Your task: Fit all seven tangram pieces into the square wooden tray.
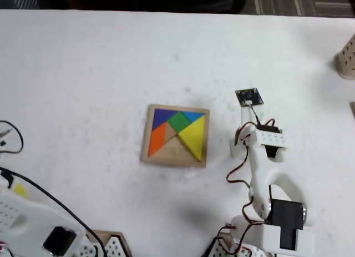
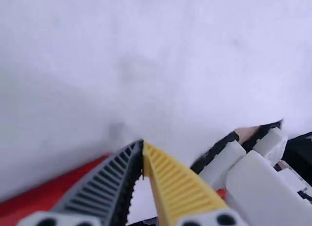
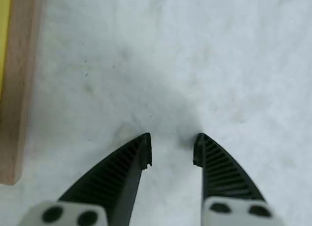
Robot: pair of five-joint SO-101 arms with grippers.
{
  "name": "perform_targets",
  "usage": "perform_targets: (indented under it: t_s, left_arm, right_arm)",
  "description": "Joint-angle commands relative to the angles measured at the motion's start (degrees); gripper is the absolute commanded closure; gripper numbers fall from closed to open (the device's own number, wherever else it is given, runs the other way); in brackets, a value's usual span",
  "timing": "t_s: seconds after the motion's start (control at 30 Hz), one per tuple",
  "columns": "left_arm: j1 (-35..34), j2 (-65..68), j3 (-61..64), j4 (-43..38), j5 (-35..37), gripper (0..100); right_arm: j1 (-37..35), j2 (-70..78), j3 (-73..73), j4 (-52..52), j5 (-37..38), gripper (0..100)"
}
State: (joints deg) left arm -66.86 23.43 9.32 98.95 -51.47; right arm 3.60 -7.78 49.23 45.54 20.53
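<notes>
The square wooden tray [image 1: 145, 141] lies mid-table. In it lie a blue piece [image 1: 161, 117], a green piece [image 1: 178, 121], a light blue piece [image 1: 194, 116], an orange piece [image 1: 157, 138] and a yellow piece [image 1: 193, 136], with bare wood in the gaps. My right arm [image 1: 265, 157] stands just right of the tray. Its gripper [image 3: 171, 150] hangs open over bare table, with the tray's rim [image 3: 19, 89] and a sliver of yellow [image 3: 4, 30] beside it. My left arm [image 1: 33, 229] rests at the near left corner, its gripper [image 2: 143, 150] shut on nothing.
A beige perforated object [image 1: 346, 60] stands at the far right edge. Black cables [image 1: 11, 140] trail along the left side. White arm parts [image 2: 253, 172] and a red strip [image 2: 44, 192] sit close to the left gripper.
</notes>
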Motion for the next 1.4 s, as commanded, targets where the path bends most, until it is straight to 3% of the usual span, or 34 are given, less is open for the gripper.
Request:
perform_targets:
  t_s: [0.0, 0.27, 0.57, 0.83, 1.0, 1.2, 1.37]
  left_arm:
    - [1.01, -0.66, -5.54, 2.81, 1.85, 98]
    - [-2.77, -0.57, -13.45, 1.85, 10.90, 98]
    - [-1.54, -0.66, -16.62, -3.16, 21.71, 98]
    - [-4.88, -1.19, -20.75, -3.16, 34.64, 98]
    - [2.68, -0.75, -20.92, -5.01, 34.73, 97]
    - [12.79, -0.75, -20.75, -17.23, 35.16, 98]
    - [15.08, -1.80, -21.80, -13.80, 35.16, 98]
  right_arm:
    - [-1.27, -1.10, -0.26, 0.40, 0.53, 86.1]
    - [-1.27, -1.10, -0.26, 0.40, 0.53, 86.1]
    - [-1.36, -1.10, -0.26, 0.40, 0.53, 86.1]
    - [-1.36, -1.10, -0.26, 0.40, 0.53, 86.1]
    - [-1.89, -1.10, -0.26, 0.40, 0.53, 86.1]
    - [-1.71, -1.10, -0.18, 0.40, 0.53, 86.1]
    - [-1.89, -1.10, -0.18, 0.40, 0.53, 86.1]
